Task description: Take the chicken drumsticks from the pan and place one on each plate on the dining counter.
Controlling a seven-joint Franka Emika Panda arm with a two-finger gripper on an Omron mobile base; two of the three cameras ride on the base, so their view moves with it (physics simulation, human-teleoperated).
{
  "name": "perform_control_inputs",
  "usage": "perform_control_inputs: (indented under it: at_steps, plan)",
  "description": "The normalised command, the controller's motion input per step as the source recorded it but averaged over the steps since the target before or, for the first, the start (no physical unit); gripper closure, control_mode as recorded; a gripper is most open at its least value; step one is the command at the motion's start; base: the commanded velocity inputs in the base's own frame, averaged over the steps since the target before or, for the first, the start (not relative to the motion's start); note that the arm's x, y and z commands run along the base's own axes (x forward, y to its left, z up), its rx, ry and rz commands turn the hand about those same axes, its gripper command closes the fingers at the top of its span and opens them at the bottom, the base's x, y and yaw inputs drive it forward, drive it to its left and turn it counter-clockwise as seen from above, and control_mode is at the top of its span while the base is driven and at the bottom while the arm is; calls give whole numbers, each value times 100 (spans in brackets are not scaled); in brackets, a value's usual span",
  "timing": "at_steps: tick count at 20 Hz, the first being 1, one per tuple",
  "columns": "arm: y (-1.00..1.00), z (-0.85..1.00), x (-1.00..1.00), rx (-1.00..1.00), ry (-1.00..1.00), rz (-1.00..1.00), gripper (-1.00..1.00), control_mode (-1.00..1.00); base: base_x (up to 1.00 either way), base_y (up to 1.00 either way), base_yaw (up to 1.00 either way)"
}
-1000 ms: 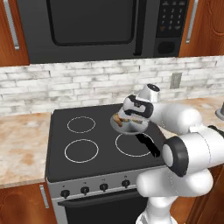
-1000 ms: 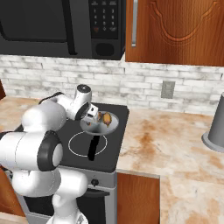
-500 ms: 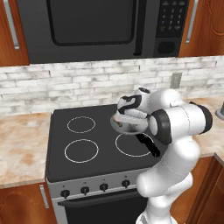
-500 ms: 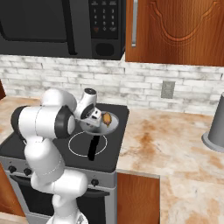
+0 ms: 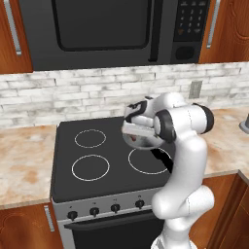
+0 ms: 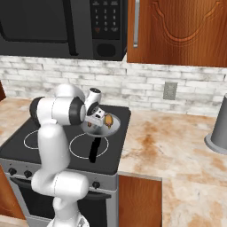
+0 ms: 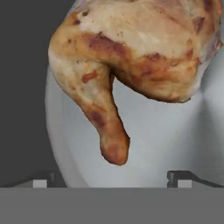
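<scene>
Here, the gripper (image 7: 112,177) is seen lowered close over the pan (image 7: 175,131) on the black cooktop (image 5: 97,146). In the hand view its two dark finger tips (image 7: 43,178) stand wide apart at the bottom, with nothing clasped between them. A chicken drumstick (image 7: 131,57) is shown directly ahead, lying on the pale grey floor of the pan: the broad golden-brown body is spread across the top of that view and the narrow bone end is pointed down toward the gap between the tips. Whether the tips are touching the meat cannot be told. The pan's curved wall is seen at the left of the hand view, with dark stove surface beyond it.

In the right base view the pan (image 6: 113,128) is set on the rear right burner, its straight black handle (image 6: 94,148) running toward the front of the stove, and an orange-tan piece of chicken (image 6: 108,120) is visible in it just beside the hand (image 6: 96,119). In the left base view the pan (image 5: 138,141) is largely covered by the white wrist, and only the two burner rings (image 5: 90,138) on the left are bare. A black microwave (image 5: 112,29) is mounted above the stove, in front of a pale brick backsplash (image 5: 63,99). Marbled beige counter (image 6: 177,150) extends on both sides, and a grey cylindrical container (image 6: 219,128) is standing at its far right.
</scene>
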Motion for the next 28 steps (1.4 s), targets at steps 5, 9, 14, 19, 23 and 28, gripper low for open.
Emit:
perform_control_inputs:
  at_steps: [5, 9, 14, 19, 23, 28]
  plan:
    - [9, -48, 46, 0, 4, 0, -100, -100, 0, 0, 0]
    - [11, -42, 51, -2, 0, 0, -100, -100, 0, 0, 0]
    - [53, -52, 4, -10, 6, 0, 100, -100, 0, 0, 0]
    - [58, -59, 0, -9, 13, 0, 100, -100, 0, 0, 0]
    - [62, -55, 3, -3, 11, 0, 100, -100, 0, 0, 0]
    - [50, -32, 0, -2, 9, 0, 100, -100, 0, 0, 0]
